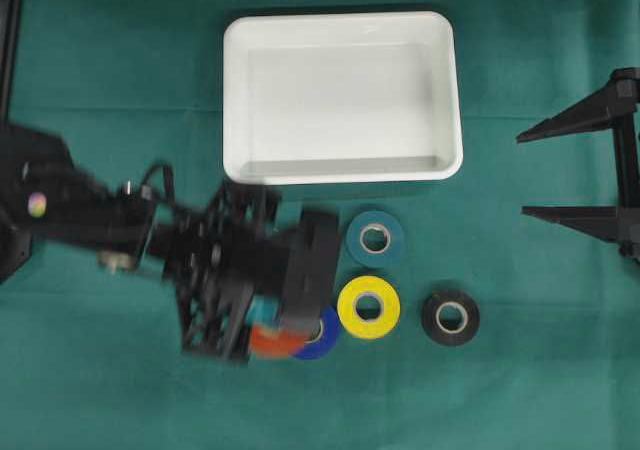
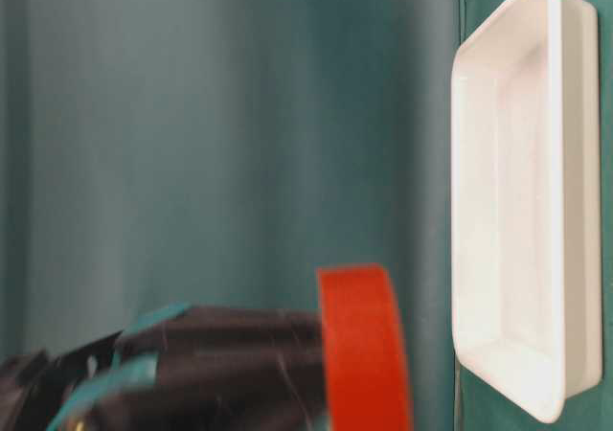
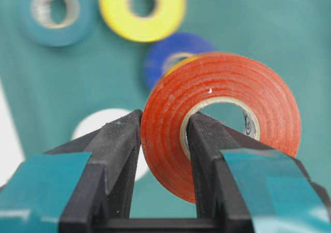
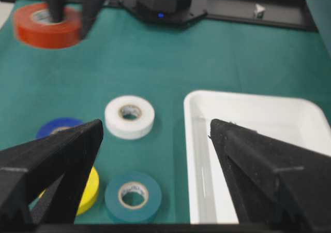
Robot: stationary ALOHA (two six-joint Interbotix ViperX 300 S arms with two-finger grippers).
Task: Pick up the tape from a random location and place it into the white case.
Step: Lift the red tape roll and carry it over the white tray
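Green cloth [image 1: 120, 50] covers the table. Left claw [image 3: 163, 140] pinches the red tape [image 3: 227, 88] through its wall, one finger inside the core, roll lifted above the blue roll [image 1: 322, 338]. Yellow [image 1: 368, 307], teal [image 1: 375, 237] and black [image 1: 450, 317] rolls lie beyond. White case [image 1: 342, 170] sits farther back. Right claw [image 4: 155, 134] stands wide, holding nothing.

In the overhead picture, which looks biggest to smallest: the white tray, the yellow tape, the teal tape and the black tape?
1. White case, by far the largest.
2. Yellow tape and teal tape: too alike to rank.
3. Black tape, slightly smaller.
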